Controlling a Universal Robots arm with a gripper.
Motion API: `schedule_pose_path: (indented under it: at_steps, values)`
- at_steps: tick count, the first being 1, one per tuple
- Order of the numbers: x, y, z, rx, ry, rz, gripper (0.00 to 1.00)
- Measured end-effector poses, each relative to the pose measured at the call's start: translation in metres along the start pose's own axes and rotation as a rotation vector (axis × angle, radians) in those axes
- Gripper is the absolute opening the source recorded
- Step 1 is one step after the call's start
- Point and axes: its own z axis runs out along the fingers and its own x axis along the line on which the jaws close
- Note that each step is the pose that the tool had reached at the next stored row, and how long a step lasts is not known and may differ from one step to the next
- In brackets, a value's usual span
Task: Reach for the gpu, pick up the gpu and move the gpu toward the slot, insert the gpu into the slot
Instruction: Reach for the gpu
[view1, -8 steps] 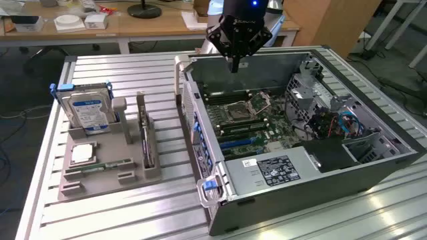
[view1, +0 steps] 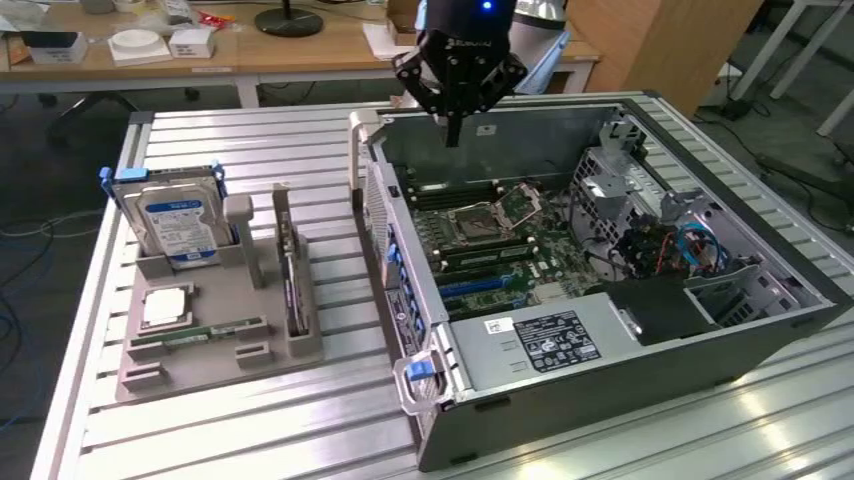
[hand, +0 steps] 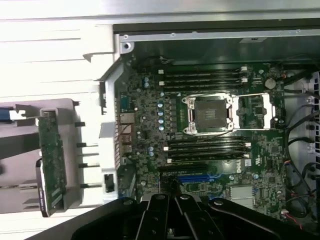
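We see a slatted metal table (view1: 240, 150) w/ an open PC case (view1: 601, 390) lying on the exterior view's right side, green mobo (view1: 534, 250) exposed inside. On the exterior view's left, well apart from the case's interior, sits a grey parts holder (view1: 214, 330); an HDD (view1: 180, 225) stands upright at its far end. The gpu (view1: 291, 270) stands on edge in the holder, just right of the HDD and untouched; in the wrist view we see it (hand: 50, 155) outside the case wall. The gripper (view1: 453, 135) hangs over the case's far wall, above the mobo, fingers closed together w/ nothing between them (hand: 171, 200). The slot (view1: 474, 288), a blue strip (hand: 197, 176), lies on the near part of the mobo, near side of the CPU socket (view1: 487, 215), and is unoccupied.
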Motion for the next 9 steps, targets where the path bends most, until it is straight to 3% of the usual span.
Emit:
schedule_pose_path:
  at_steps: [9]
  values:
    - [0.041,-0.0032,-0.0009,-0.0001,-0.0001,0.0,0.1]
